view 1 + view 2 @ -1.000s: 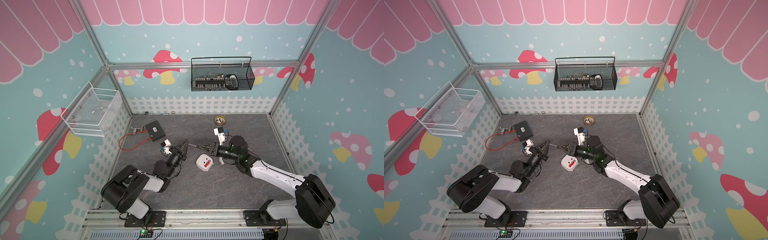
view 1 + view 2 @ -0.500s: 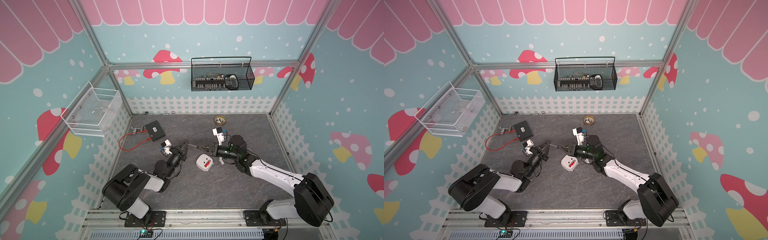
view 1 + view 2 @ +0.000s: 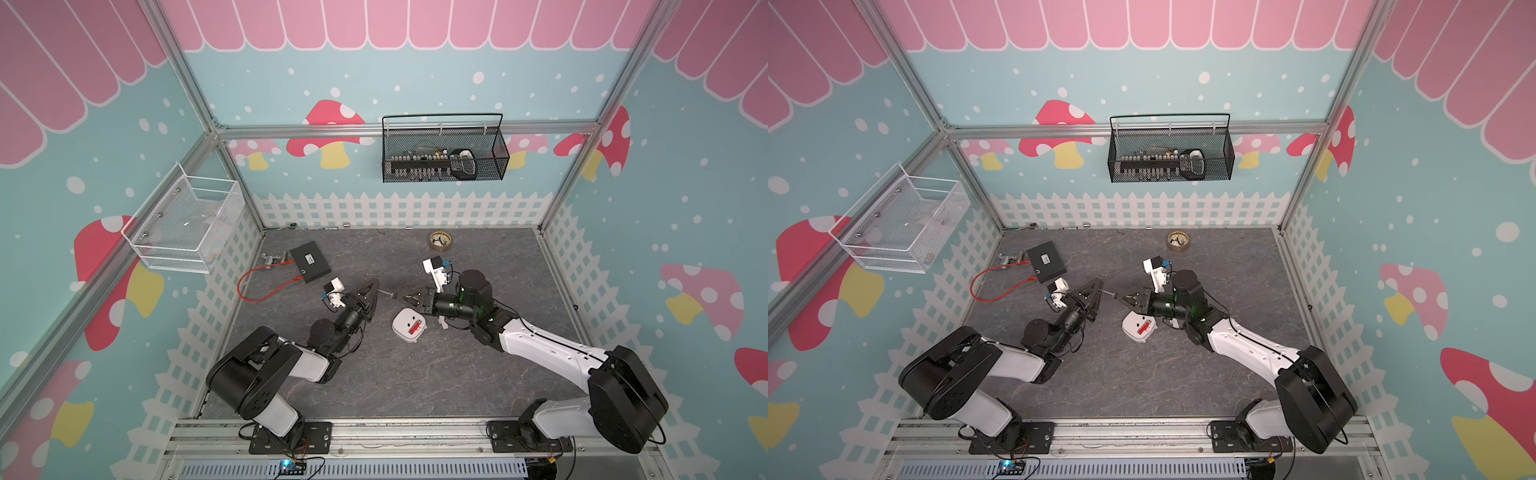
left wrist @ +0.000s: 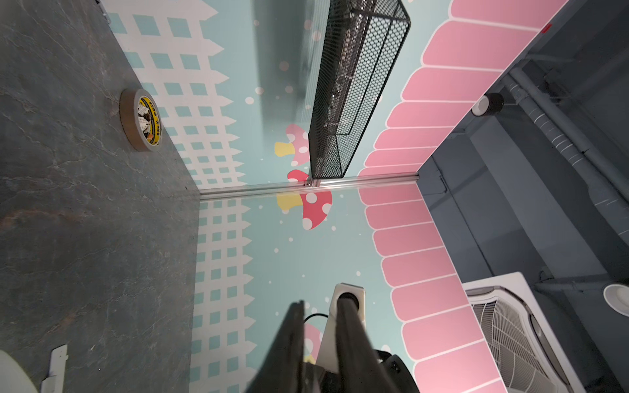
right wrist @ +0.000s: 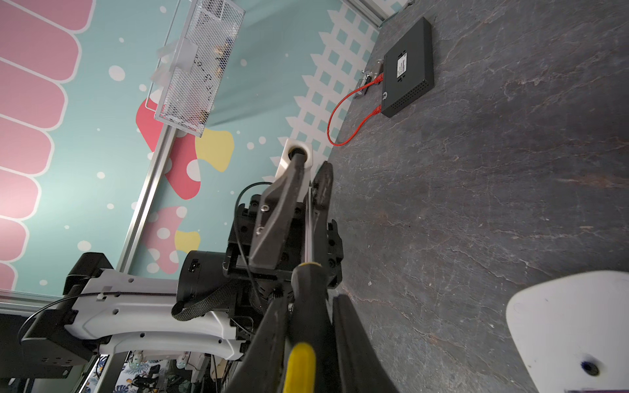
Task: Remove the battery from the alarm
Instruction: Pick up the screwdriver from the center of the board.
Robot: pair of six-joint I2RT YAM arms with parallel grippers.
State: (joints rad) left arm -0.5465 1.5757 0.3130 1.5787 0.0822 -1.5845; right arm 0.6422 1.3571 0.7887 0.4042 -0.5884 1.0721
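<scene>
The alarm [image 3: 406,332] lies back up on the grey floor, with the red battery [image 3: 414,329] in its recess; both also show in a top view, the alarm [image 3: 1133,330] and the battery [image 3: 1144,328]. Its white edge [image 5: 571,323] appears in the right wrist view. High above the table my right gripper [image 3: 401,294] [image 5: 308,301] is shut on the black-and-yellow screwdriver [image 5: 306,323]. The shaft [image 5: 309,217] points into my left gripper [image 3: 375,286] [image 4: 321,306], whose jaws stand apart around its tip. A small white cover [image 4: 56,364] lies beside the alarm.
A brass-coloured tape roll [image 3: 440,241] sits near the back wall. At the back left is a black box [image 3: 310,262] with a red cable [image 3: 266,286]. A black wire basket [image 3: 444,153] hangs on the back wall and a white mesh basket [image 3: 187,224] on the left wall.
My left gripper's jaws have parted from the screwdriver shaft. The right gripper keeps its hold on the handle, and both arms have barely moved.
</scene>
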